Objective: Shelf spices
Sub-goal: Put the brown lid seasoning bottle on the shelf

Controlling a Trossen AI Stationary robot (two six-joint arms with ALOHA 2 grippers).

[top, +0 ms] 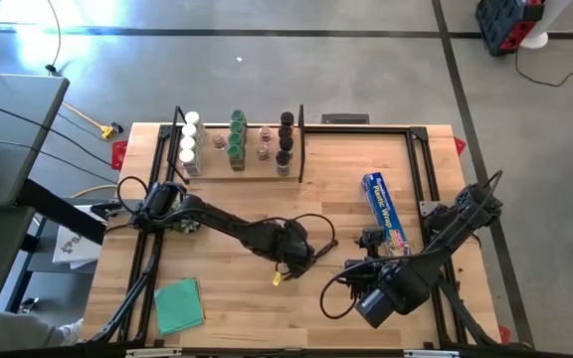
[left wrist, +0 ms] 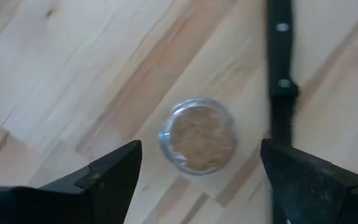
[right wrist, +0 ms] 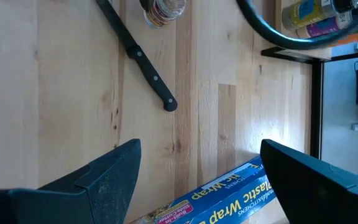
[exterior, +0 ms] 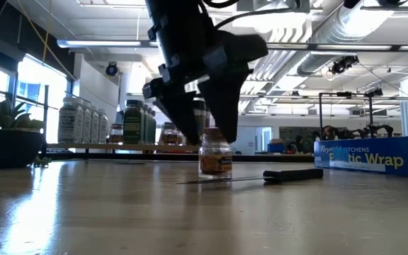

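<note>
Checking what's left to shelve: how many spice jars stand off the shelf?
1: a jar upright on the table beside the knife, between the jaws of the open left end effector. The arms may hide others.

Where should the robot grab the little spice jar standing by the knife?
Probably around its round glass sides, coming straight down. The spice jar stands upright, and the left gripper hangs open above it, one finger on each side. The knife lies close beside.

One spice jar (left wrist: pixel 197 135) stands alone under the left gripper (left wrist: pixel 201 152). Roughly a dozen more jars (top: pixel 237 127) crowd the single shelf (top: pixel 252 165), four of them white-capped. Beyond it lie one knife (right wrist: pixel 138 56), one blue wrap box (top: pixel 384 211) and one green cloth (top: pixel 178 304).
</note>
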